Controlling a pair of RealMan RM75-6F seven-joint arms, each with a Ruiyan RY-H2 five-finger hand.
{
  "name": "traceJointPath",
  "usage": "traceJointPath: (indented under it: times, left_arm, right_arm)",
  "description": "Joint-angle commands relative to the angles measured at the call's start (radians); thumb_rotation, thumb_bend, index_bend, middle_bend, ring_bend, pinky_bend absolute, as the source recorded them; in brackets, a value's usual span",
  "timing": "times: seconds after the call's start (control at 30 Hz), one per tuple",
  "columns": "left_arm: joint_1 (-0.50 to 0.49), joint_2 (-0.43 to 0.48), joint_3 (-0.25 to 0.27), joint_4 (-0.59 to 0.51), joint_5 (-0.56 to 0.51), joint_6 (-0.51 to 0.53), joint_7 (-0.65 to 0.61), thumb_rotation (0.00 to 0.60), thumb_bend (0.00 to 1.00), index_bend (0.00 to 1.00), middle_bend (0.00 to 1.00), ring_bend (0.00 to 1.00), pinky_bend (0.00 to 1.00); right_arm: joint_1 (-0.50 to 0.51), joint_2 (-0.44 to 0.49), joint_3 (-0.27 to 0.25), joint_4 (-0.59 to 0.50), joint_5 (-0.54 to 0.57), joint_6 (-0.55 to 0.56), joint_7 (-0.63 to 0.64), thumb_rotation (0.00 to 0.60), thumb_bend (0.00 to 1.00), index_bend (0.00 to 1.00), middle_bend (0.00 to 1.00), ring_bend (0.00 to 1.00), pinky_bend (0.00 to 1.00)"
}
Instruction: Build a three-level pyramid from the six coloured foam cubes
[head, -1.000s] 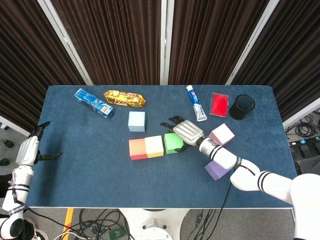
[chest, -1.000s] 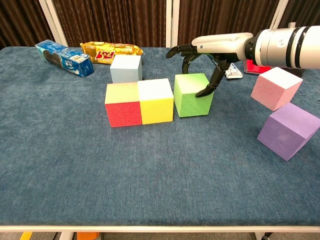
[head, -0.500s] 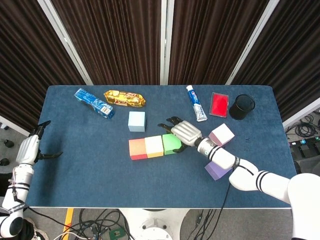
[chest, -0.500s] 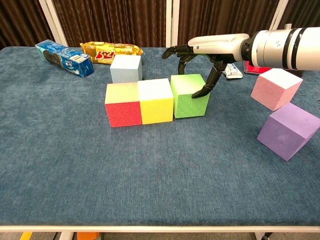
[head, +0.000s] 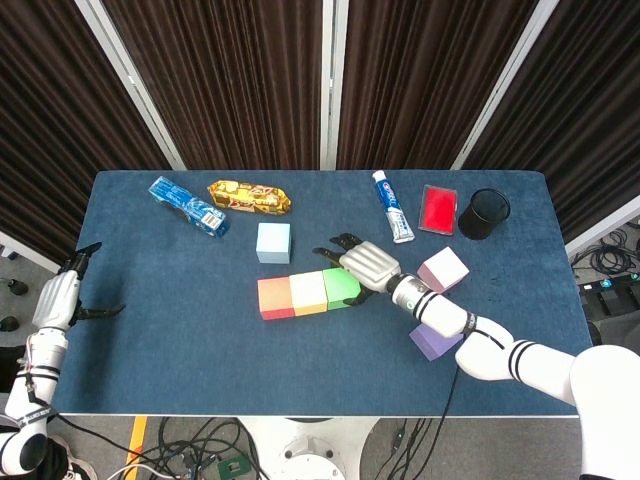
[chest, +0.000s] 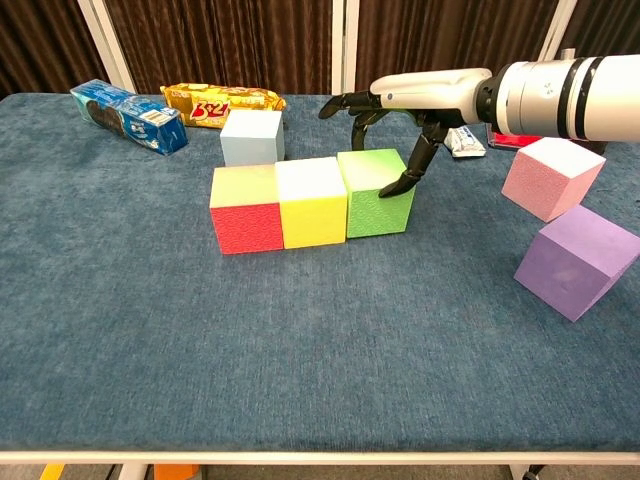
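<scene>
R hand (chest: 395, 128) sat over the green cube (chest: 377, 192), fingers spread and curled down: one dark fingertip touched the cube's right face, others hung past its far top edge. Cube was on the table (chest: 300, 340), not lifted; can't tell if it was really gripped or just touched.

Green cube was right end of a row w/ yellow cube (chest: 312, 201) in the middle and red cube (chest: 246, 208) at left, all three touching side to side. Light blue cube (chest: 251, 136) stood just beyond the row, on the far side of the red cube. Pink cube (chest: 553, 176) and purple cube (chest: 577, 261) lay well right of the hand, purple nearer and tilted, under the R forearm in the head view.

L hand (head: 62, 298) hung off the table's left edge, fingers loosely apart, holding nothing.
</scene>
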Motion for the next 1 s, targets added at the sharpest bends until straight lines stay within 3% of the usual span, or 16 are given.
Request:
traceJointPath:
  times: [0.03,0.47,0.83,1.0]
  left_arm:
    - [0.000,-0.001,0.000,0.001,0.001,0.000,-0.002,0.600,0.09,0.08,0.09,0.01,0.13]
    - [0.005,0.000,0.004,0.005,0.007,0.001,-0.017,0.600,0.09,0.08,0.09,0.01,0.13]
    - [0.006,-0.004,0.007,0.011,0.009,0.000,-0.025,0.600,0.09,0.08,0.09,0.01,0.13]
    - [0.008,-0.005,0.007,0.013,0.011,0.002,-0.029,0.600,0.09,0.08,0.09,0.01,0.13]
  right_arm:
    - [0.002,-0.002,0.000,0.001,0.002,-0.003,0.001,0.600,0.14,0.00,0.41,0.00,0.00]
    - [0.011,-0.012,0.003,0.007,0.011,-0.014,0.002,0.600,0.13,0.00,0.40,0.00,0.00]
    - [0.020,-0.007,-0.004,0.003,0.017,-0.043,0.000,0.600,0.03,0.00,0.19,0.00,0.00]
    - [0.021,-0.005,-0.003,0.001,0.019,-0.042,0.001,0.600,0.03,0.00,0.15,0.00,0.00]
